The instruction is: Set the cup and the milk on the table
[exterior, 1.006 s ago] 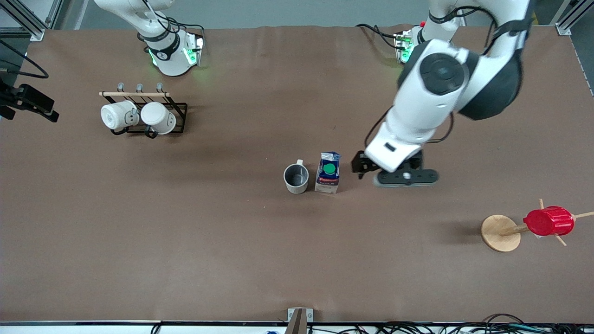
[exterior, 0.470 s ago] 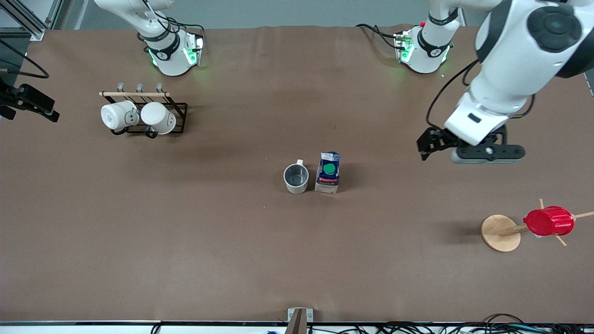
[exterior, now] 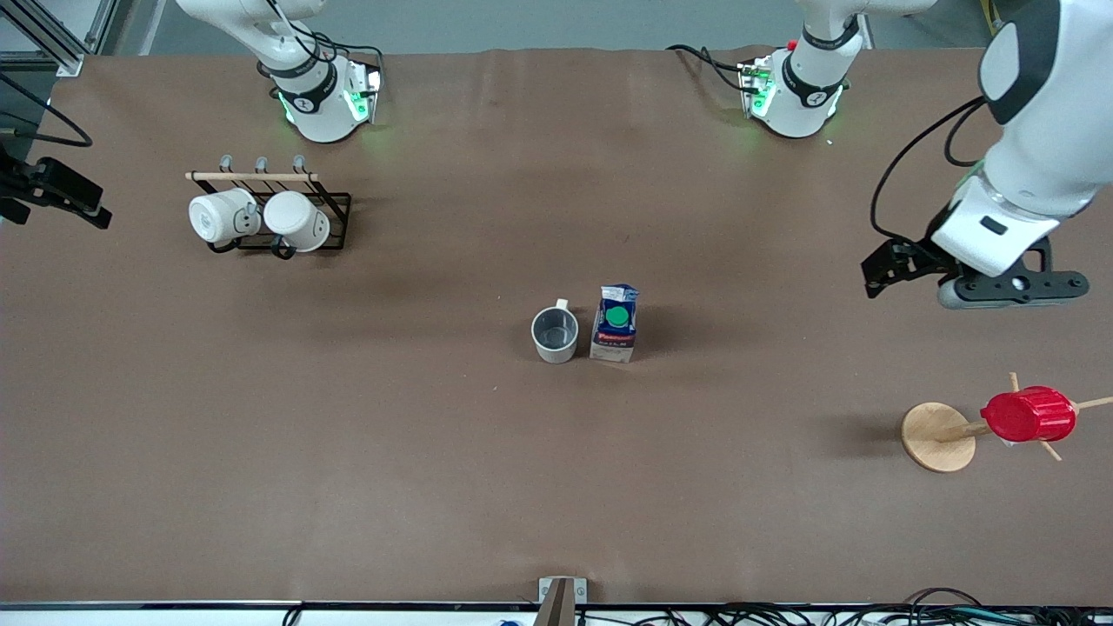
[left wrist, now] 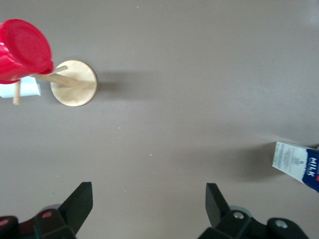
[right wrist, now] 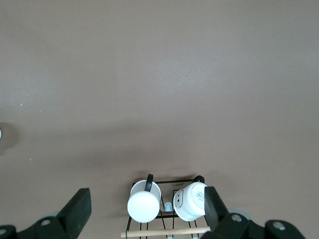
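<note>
A wide brown surface [exterior: 435, 452] carries everything in this two-arm scene, and the two task items stand together near its middle. Taking the milk [exterior: 616, 323] as the landmark: the small blue-and-white carton stands upright, green cap up. The cup [exterior: 555, 334], a beige mug with a grey inside, sits just beside it toward the right arm's end, mouth up, handle pointing toward the robots' bases. Both rest free on the surface, so the placing looks done.

A black wire rack [exterior: 276, 213] holding two white mugs [exterior: 261, 219] lies well apart from the milk toward the right arm's end. A wooden peg stand [exterior: 939, 436] with a red ribbed cup [exterior: 1028, 415] sits well apart toward the left arm's end, nearer the front camera.

Judging by looks, the carton is light and slightly squashable, best taken across its flat sides low on the body. The mug is rigid, smooth and breakable, best gripped over the rim wall or across the body.

The left arm bends over its own end of the surface. The left gripper [exterior: 900, 271] hangs empty with jaws spread wide, well clear of the milk and over bare surface. The right gripper [right wrist: 144, 211] waits high above the rack, also wide and empty.
</note>
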You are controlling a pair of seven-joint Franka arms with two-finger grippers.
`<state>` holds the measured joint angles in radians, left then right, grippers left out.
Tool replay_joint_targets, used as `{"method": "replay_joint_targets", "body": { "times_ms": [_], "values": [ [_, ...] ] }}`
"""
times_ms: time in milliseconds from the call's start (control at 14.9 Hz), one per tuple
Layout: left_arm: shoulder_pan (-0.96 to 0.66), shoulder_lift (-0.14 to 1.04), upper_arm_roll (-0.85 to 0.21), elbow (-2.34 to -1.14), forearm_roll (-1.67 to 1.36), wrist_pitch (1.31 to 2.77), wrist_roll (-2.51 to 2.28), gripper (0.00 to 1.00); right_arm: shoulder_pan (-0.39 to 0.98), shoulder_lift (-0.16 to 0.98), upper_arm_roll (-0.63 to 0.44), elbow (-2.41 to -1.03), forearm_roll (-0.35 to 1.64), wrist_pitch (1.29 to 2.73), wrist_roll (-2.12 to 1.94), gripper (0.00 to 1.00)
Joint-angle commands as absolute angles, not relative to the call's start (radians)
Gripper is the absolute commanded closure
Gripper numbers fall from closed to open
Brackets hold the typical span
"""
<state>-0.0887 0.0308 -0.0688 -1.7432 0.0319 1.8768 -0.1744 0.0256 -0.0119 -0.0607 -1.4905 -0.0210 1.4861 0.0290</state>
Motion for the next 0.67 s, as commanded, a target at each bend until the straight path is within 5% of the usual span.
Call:
{"method": "replay_joint_targets", "body": {
  "times_ms": [0,604],
  "values": [
    [-0.072,0.014,-0.075,-1.753,0.018,1.870,-0.153,0.00,0.014,-0.011,-0.052,-1.486,0.000,1.480,0.023,0.00],
    [-0.069,0.032,-0.075,-1.663,0.020,1.804,-0.146,0.00,0.012,-0.012,-0.054,-1.486,0.025,1.477,0.018,0.00]
  ]
}}
